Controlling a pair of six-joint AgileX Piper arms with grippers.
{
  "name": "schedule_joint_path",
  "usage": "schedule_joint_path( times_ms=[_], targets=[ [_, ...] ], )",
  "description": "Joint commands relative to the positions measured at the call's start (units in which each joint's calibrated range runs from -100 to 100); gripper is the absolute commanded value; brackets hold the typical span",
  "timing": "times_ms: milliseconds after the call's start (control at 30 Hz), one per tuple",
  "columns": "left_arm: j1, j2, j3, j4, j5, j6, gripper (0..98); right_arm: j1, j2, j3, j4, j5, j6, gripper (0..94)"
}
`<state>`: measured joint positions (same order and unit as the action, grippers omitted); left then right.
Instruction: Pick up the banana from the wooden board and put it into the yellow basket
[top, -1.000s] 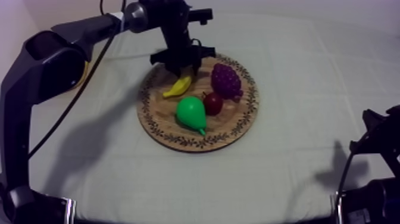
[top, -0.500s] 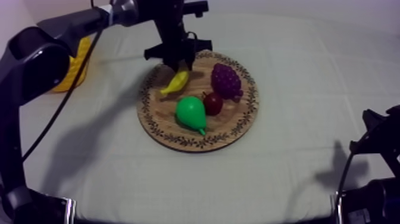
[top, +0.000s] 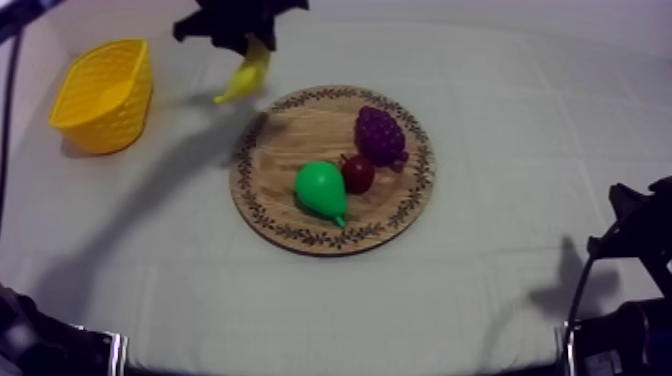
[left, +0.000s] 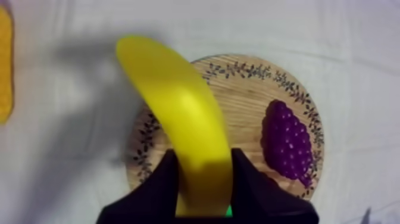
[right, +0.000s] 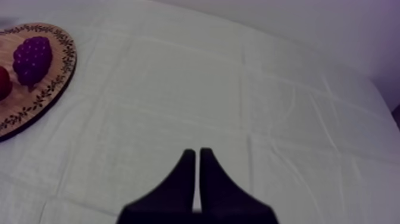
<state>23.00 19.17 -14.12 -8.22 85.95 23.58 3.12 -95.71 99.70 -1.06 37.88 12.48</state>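
The left gripper (top: 243, 35) is closed round the curved yellow toy banana (top: 246, 78), its two black fingers (left: 159, 186) pressing either side of one end while the rest of the fruit juts out beyond the fingertips. In the left wrist view the banana (left: 178, 113) runs from between the fingers across the rim of the round wooden board with a patterned rim (left: 238, 101) and out over the cloth beside it. From above, the banana hangs clear of the board (top: 300, 130), just off its far left rim, between the board and the yellow woven basket (top: 105, 95), touching neither. On the board lie the green toy pear (top: 320, 190), the small red fruit (top: 358, 173) touching the pear, and the purple bunch of grapes (top: 380, 135) just beyond the red fruit. The right gripper (right: 197, 156) sits well off the board's right side over the grey-white cloth (right: 238, 89), its fingers pressed together as a narrow wedge with nothing between them.
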Motion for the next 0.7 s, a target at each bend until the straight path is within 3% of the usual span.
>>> schedule_joint_path(
  times_ms=[0,367,667],
  targets=[
    [-0.66,-9.24,3.65,-0.96,0.17,0.17,10.1,0.02,0.04,-0.03,0.01,0.03,0.00,0.6],
    [-8.85,-24.89,13.33,-3.95,-0.44,-2.95,11.1,0.02,0.04,-0.03,0.01,0.03,0.00,0.6],
    [-19.32,-23.19,15.93,-4.34,-6.04,-8.01,12.2,0.02,0.04,-0.03,0.01,0.03,0.00,0.6]
  ],
)
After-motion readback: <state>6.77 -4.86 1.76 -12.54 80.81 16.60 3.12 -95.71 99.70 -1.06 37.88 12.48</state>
